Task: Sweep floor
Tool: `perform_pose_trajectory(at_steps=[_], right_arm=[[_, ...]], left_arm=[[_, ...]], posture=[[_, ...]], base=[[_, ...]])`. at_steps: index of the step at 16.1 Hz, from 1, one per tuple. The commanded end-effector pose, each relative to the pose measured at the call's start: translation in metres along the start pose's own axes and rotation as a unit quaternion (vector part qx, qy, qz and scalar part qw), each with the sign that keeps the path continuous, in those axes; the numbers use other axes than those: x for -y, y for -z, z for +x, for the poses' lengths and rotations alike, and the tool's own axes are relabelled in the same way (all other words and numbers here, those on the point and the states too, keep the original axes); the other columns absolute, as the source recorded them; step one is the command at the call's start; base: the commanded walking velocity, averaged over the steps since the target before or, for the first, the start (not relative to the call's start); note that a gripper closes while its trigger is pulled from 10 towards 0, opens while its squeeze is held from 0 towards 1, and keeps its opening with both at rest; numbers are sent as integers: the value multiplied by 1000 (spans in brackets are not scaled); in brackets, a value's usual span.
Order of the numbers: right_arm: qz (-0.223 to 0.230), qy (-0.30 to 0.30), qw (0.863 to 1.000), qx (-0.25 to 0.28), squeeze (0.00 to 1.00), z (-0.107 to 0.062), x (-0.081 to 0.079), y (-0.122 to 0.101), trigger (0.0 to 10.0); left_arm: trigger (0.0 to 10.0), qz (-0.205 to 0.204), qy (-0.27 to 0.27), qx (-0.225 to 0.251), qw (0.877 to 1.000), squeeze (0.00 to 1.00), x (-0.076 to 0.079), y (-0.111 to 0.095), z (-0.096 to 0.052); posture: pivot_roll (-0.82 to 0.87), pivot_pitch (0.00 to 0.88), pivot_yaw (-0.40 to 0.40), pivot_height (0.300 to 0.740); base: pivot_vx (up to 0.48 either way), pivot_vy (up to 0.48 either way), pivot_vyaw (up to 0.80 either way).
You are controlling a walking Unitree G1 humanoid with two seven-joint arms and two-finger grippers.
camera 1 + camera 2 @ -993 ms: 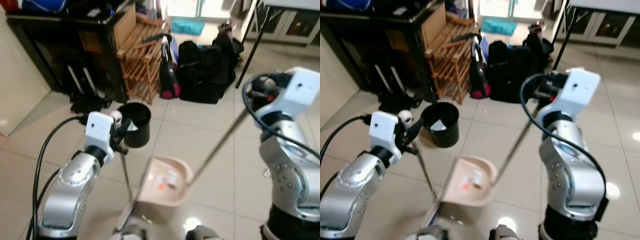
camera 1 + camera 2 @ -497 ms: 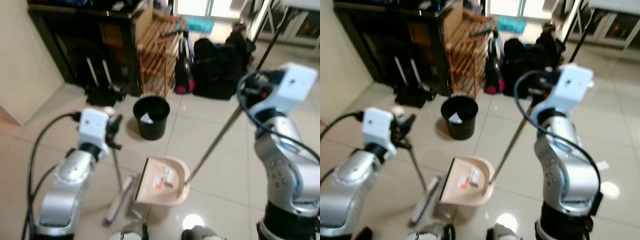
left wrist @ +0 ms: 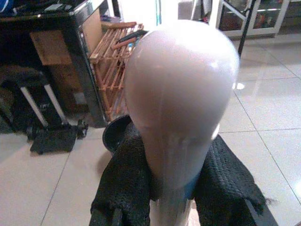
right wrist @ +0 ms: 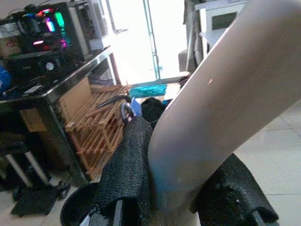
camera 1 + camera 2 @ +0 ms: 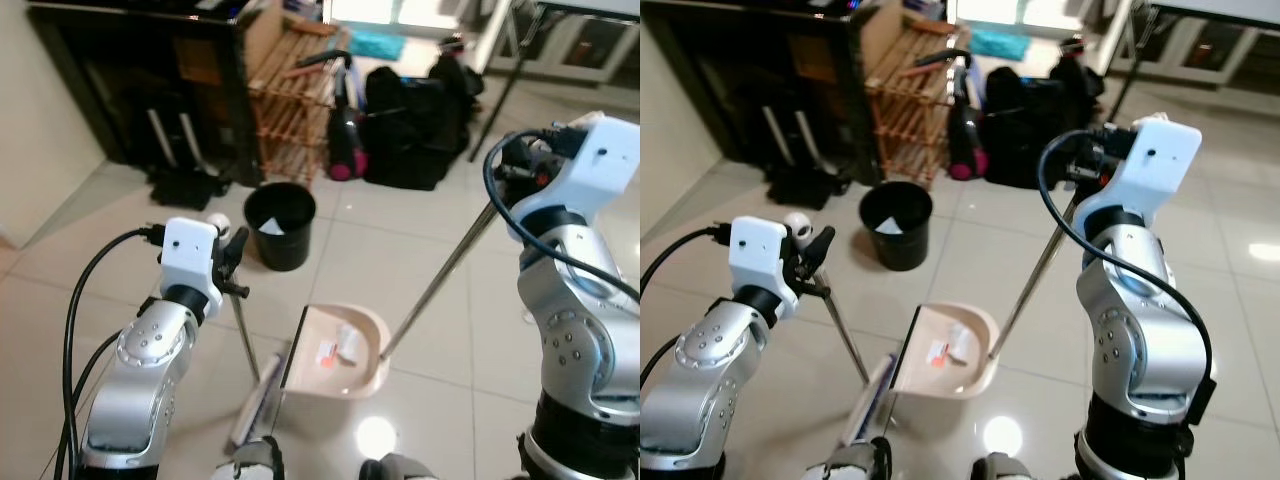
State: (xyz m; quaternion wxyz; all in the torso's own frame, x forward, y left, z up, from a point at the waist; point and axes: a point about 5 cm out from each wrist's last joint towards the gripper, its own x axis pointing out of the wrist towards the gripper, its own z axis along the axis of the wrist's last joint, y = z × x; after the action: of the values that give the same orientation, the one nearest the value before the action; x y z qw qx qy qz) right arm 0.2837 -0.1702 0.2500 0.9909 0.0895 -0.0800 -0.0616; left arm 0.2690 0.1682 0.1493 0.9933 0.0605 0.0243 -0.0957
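Two claws, two handles over the tiled floor

Left claw (image 3: 171, 188) is clenched on the broom (image 5: 243, 340) just below its rounded white knob; the broom head rests on the floor (image 5: 420, 260) touching the dustpan (image 5: 335, 352). Right claw (image 4: 181, 197) grips the dustpan's slanted metal pole (image 5: 440, 280). Bits of litter (image 5: 338, 347) lie in the pan. Beyond it stands a black bin (image 5: 280, 224), near a wooden rack (image 5: 290, 100).

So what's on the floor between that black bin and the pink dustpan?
Nothing: in both eye views, bare tile separates the black bin from the dustpan. The broom stands off to the left.
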Motion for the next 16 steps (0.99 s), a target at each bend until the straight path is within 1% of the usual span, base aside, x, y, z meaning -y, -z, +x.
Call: perform_pose_trajectory(at_steps=[1,3,6,10,12,14,16], right_arm=[[14,-13,999,36,0,2,-7,-15,10000],[15,-16,999,49,0,6,-8,-21,10000],[15,-18,998,64,0,12,-10,-31,10000],[23,-28,996,86,0,20,-17,-44,10000],[22,-35,995,94,0,26,-20,-50,10000],[11,-40,994,103,0,31,-23,-55,10000],[12,-39,994,105,0,34,-25,-56,10000]], left_arm=[[10000,12,-13,25,1000,0,-3,-9,2],[10000,11,-11,27,1000,0,-2,-10,3],[10000,13,-7,32,999,0,-4,-11,4],[10000,13,-8,28,999,0,-7,-7,0],[10000,14,-3,22,1000,0,-7,-1,-4],[10000,15,-4,12,1000,0,-8,8,-8],[10000,16,-3,9,1000,0,-8,10,-10]], posture=[[-41,128,-5,740],[-40,127,-1,740],[-34,125,0,740],[-31,121,0,740],[-27,110,1,740],[-24,105,0,740],[-17,99,-1,740]], base=[[0,0,0],[0,0,0],[331,0,0],[382,0,0],[403,0,0],[414,0,0],[414,0,800]])
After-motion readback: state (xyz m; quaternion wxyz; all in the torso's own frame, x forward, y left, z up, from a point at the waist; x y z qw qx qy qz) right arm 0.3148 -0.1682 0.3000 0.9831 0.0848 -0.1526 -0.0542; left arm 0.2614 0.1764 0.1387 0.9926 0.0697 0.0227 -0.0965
